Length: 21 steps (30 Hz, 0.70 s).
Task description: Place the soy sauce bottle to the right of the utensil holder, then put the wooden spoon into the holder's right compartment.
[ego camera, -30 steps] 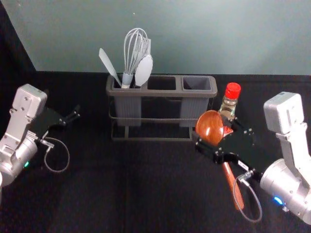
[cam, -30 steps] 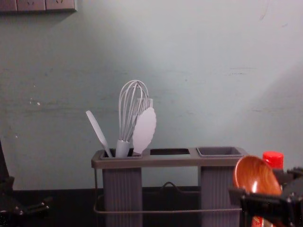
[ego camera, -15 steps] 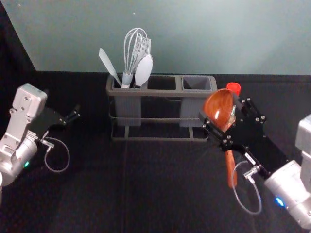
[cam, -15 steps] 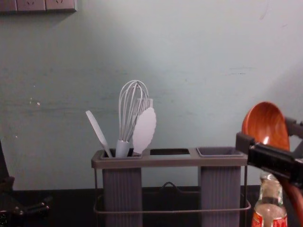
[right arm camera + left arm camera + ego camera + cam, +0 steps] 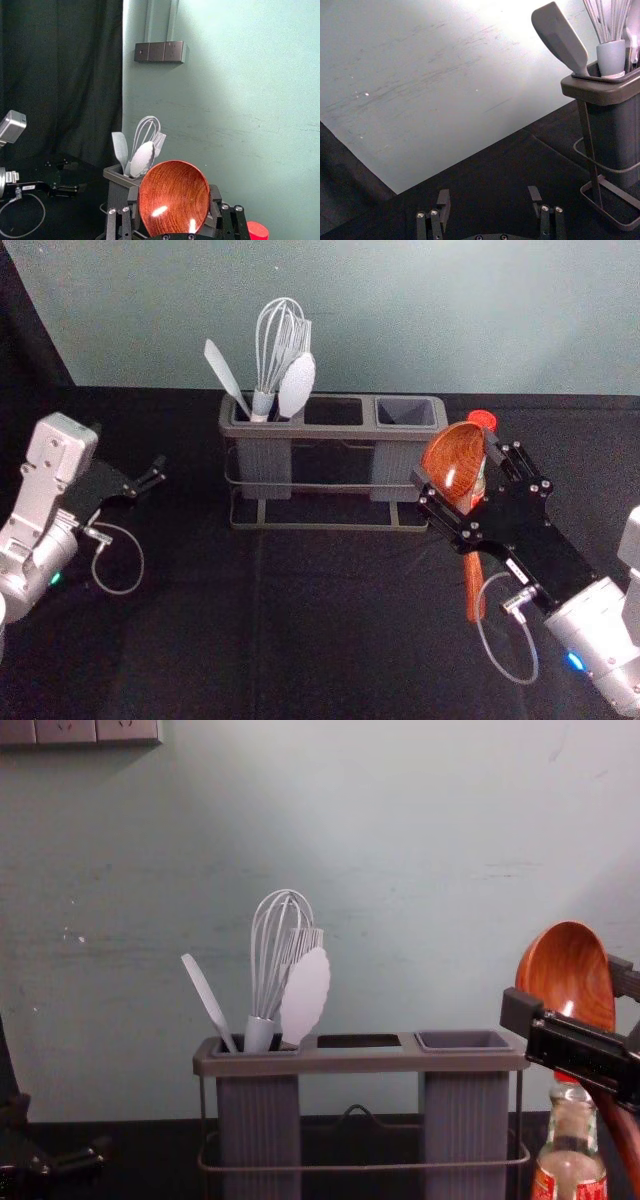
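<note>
The right gripper (image 5: 454, 462) is clamped on the wooden spoon (image 5: 565, 960) around the lower bowl or neck; the exact contact is hidden. The spoon is off the counter (image 5: 250, 640), bowl up and slightly tilted, its handle hanging free in front of the soy sauce bottle (image 5: 571, 1160). The bottle stands near the counter's back edge, just beside the utensil holder (image 5: 360, 1062) at its right end. The left gripper (image 5: 489, 195) is idle with fingers apart, toward the counter's back left corner.

The spoon should be light and stiff, but its glossy, rounded wood could slip or twist. Gripping high, by the neck, looks right: the whole handle stays free to enter the right compartment (image 5: 405, 412) first. The handle probably needs lifting over the rim and bringing upright, clear of the bottle, which looks like glass: heavier, breakable and easily knocked.
</note>
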Tool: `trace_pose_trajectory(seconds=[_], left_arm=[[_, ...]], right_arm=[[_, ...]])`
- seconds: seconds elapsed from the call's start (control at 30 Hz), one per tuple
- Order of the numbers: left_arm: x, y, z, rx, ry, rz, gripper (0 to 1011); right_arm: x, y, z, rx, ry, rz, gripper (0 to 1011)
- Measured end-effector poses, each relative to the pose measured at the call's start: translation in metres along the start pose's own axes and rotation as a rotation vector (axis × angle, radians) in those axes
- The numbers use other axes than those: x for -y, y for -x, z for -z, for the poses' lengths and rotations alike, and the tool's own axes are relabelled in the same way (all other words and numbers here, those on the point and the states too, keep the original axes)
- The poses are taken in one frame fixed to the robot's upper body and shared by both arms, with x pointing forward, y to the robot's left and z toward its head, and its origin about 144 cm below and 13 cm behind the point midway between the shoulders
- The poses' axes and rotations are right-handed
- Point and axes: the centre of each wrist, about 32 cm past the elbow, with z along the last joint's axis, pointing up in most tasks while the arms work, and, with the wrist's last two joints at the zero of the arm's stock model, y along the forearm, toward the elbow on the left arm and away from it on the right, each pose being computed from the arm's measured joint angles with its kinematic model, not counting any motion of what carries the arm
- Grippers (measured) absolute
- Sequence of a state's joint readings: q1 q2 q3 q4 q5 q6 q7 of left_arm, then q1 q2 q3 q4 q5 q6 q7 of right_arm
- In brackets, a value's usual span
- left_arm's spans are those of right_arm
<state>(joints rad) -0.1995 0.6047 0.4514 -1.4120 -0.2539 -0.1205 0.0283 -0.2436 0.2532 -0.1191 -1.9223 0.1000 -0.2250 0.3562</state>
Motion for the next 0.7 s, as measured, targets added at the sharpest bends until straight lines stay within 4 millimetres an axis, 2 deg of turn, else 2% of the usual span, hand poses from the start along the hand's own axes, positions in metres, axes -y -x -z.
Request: trace_pose_trajectory(seconds=[0.7], left_arm=[[0.0,0.0,0.0,0.0,0.0,0.0,1011]], right_arm=[[-0.0037,-0.0003,-0.0011,0.002,-0.013,-0.004,839]])
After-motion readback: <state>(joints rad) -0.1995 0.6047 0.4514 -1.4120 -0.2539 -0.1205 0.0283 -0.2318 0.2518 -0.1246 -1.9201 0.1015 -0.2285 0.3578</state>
